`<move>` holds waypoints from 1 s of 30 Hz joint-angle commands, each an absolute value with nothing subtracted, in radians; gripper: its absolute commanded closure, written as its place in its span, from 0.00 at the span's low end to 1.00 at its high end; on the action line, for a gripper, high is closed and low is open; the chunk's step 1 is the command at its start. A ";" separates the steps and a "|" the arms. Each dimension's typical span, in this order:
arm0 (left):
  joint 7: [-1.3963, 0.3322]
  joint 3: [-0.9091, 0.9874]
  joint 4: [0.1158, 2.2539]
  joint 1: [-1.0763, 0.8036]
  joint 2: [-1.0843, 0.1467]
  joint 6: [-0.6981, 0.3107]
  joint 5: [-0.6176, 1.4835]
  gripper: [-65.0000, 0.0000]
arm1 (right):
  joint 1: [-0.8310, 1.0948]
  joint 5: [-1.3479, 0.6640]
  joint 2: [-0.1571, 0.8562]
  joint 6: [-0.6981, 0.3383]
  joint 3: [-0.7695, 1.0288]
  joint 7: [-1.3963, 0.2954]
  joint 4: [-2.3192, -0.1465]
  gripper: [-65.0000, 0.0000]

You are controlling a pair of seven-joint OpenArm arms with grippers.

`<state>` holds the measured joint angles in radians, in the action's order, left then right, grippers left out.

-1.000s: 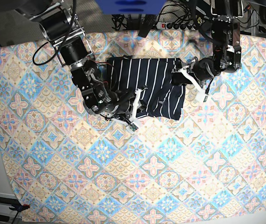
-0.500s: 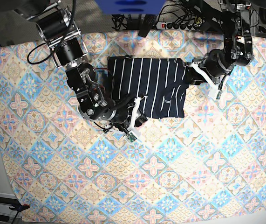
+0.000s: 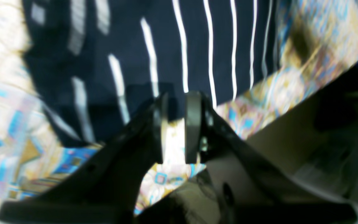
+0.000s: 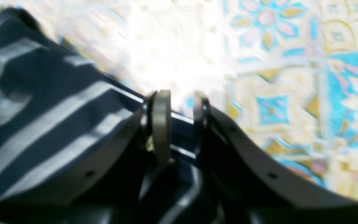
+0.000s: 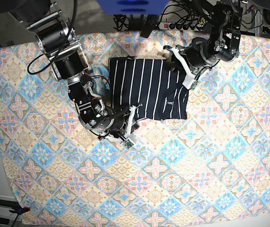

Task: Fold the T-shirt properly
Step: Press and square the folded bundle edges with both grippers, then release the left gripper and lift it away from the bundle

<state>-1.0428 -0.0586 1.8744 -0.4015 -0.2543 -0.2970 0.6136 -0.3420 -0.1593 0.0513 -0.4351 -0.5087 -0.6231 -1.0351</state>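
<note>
Overhead view: your dark navy, white-striped fabric T-shirt (image 5: pixel 149 87) lies flat on the pastel diamond-patterned tablecloth (image 5: pixel 182 161), toward the far middle of the table, stripes running from the far edge to the near edge. Its near right corner hangs lower than the rest of the hem.

Your left gripper (image 5: pixel 178 64), on the right of this view, sits over the far right corner of the shirt, just beside the edge of the cloth. Your right gripper (image 5: pixel 131 124), on the left of this view, sits at the near left hem of the shirt, its white fingers pointing across the tablecloth.

Left wrist view (blurred by motion): the left gripper (image 3: pixel 176 127) shows two dark pads (image 3: pixel 193 124) standing a narrow way apart. Bright tablecloth (image 3: pixel 5 102) appears in the gap, with the dark shirt above it near the tips; the striped T-shirt (image 3: pixel 179 46) also lies beyond the tips. You hold nothing here, though the jaws are nearly closed.

Right wrist view: the right gripper (image 4: pixel 182 124) shows its pads (image 4: pixel 162 124) slightly apart, with a dark fold of the T-shirt (image 4: pixel 42 109) running across the gap between them. The fold appears pinched, so you have the hem in a light grip. The tablecloth (image 4: pixel 291 93) fills the right of the view.
</note>
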 commanded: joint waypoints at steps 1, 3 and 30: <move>-1.023 -0.070 1.888 -0.395 -0.255 -0.298 0.595 0.87 | -0.369 -0.140 0.048 -0.438 -0.513 -0.607 -1.026 0.82; -1.021 -0.090 1.860 -0.394 -0.252 -0.298 0.541 0.88 | -0.367 -0.076 0.024 -0.438 -0.513 -0.604 -0.984 0.84; -0.947 -0.096 1.299 0.074 -0.200 -0.297 0.475 0.99 | -0.013 -0.028 0.245 -0.438 -0.424 -0.783 -1.514 0.93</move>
<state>-0.9657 -0.0971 1.2861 0.0582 -0.1955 -0.3065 0.4828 0.0051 -0.0216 0.2417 -0.4404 -0.4274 -0.8047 -1.4914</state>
